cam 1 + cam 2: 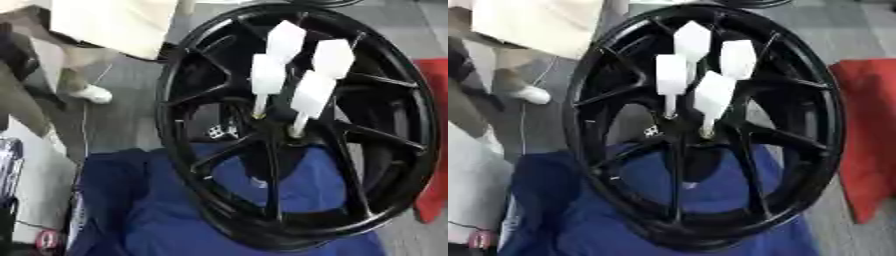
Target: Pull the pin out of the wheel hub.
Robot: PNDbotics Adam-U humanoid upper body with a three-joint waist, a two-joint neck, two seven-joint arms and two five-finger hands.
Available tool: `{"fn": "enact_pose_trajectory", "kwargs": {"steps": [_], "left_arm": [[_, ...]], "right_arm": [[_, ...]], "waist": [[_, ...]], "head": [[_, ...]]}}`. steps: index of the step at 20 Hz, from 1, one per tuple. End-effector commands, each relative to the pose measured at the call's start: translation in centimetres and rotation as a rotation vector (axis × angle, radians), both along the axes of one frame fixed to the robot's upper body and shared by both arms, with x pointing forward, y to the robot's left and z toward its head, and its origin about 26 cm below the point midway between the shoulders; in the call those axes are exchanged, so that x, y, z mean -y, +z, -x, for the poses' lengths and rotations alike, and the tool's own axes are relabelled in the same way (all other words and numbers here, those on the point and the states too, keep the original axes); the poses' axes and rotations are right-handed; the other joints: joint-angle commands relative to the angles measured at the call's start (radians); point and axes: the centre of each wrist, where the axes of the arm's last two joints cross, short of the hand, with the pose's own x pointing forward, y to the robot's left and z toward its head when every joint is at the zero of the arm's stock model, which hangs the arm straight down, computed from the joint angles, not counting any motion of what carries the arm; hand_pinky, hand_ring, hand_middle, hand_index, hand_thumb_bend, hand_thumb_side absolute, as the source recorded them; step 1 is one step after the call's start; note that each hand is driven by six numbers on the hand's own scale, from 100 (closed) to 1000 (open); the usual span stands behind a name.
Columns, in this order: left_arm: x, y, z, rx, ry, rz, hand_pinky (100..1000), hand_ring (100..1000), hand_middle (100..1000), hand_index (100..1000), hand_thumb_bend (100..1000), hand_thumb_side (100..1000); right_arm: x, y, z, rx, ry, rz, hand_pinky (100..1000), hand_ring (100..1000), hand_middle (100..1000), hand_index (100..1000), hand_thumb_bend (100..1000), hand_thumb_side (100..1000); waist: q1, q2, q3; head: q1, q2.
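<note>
Neither hand is seen in either view, so their state cannot be told. A black wheel (297, 125) is stood tilted on a blue cloth (166, 210), and four white-headed pins (311, 95) are seated in its hub (684, 127). A red cloth (868, 135) is seen beside the wheel's right rim.

Both head eyes looking steeply down, sitting close to the black wheel (297, 125), sharing its hub, white pins (697, 70) and blue cloth (710, 220)
</note>
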Motion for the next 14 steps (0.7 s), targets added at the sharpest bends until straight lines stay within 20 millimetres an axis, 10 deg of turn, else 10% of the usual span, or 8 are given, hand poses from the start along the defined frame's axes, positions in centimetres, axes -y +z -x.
{"fn": "enact_pose_trajectory", "kwargs": {"steps": [1,14], "left_arm": [[-0.20,0.69,0.35,0.027,0.013,-0.015,762,820,746,817,103,745],[-0.12,0.79,0.30,0.030,0.007,-0.026,762,820,747,817,100,745]], "right_arm": [[0.56,1.10,0.55,0.035,-0.010,0.026,676,693,678,735,100,601],[0.43,1.42,0.49,0.030,0.005,0.038,677,695,679,737,100,604]], "waist": [[0.000,-0.012,-0.001],[0.001,-0.001,-0.002]], "head": [[-0.025,-0.038],[-0.059,-0.069]]}}
